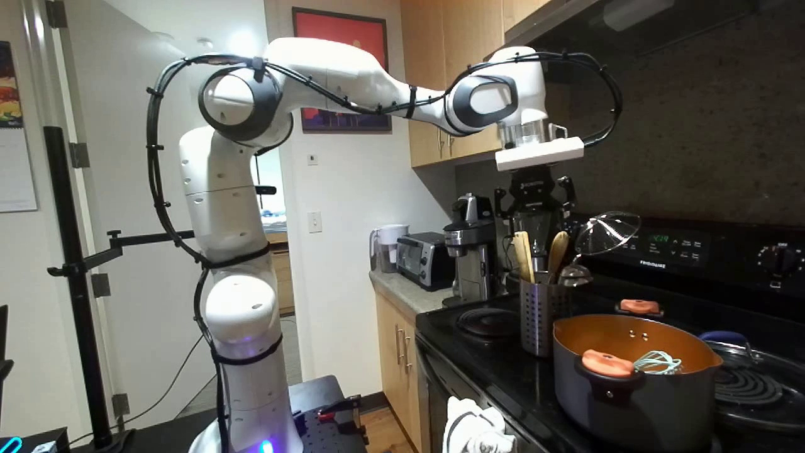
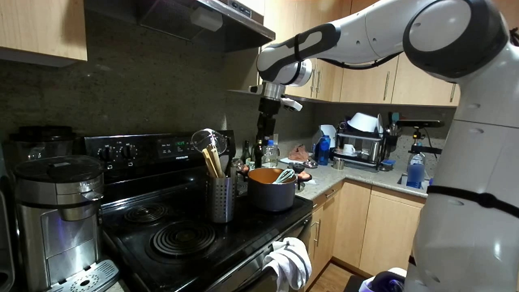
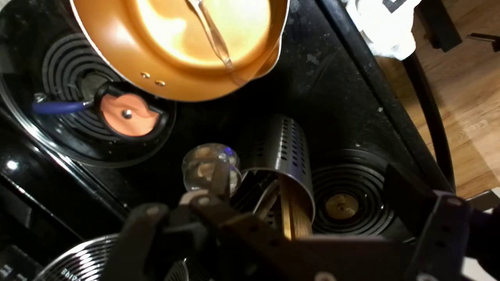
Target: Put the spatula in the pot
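End effector point(image 3: 310, 181) is hanging over the bench point(image 1: 500, 362), holding its fingers point(image 3: 410, 201) wide apart. Lower right in an exterior view, the pot point(image 1: 629, 402) is sitting, one handle point(image 1: 607, 363) facing us. Tools point(image 1: 524, 255) are pointing up from a holder point(image 1: 539, 321). Cupboards point(image 1: 434, 82) are hanging above. I'm not seeing which is the spatula.

The arm point(image 1: 220, 211) is done up in glossy white, joints point(image 1: 229, 100) ringed in dark grey, black cable point(image 1: 153, 123) strapped on, black gripper point(image 3: 308, 181) dotted with screws point(image 3: 204, 200).
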Robot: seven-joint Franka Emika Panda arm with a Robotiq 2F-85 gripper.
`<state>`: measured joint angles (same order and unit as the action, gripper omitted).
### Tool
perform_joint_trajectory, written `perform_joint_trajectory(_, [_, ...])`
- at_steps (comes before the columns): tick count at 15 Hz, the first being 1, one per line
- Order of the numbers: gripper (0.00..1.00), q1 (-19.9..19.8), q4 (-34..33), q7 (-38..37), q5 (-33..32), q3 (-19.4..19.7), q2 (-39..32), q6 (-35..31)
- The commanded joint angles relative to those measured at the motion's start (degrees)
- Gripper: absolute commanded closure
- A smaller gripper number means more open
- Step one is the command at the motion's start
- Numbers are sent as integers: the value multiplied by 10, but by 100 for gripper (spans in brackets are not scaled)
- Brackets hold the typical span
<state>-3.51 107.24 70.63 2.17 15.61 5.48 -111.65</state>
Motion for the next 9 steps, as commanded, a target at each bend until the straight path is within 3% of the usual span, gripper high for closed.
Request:
perform_joint_trajectory(1, [0,-10,-45,25,-14,-31,-38,-15])
perform_joint_trajectory(9, [0,-25,-21,14,6,-39,-29,-19])
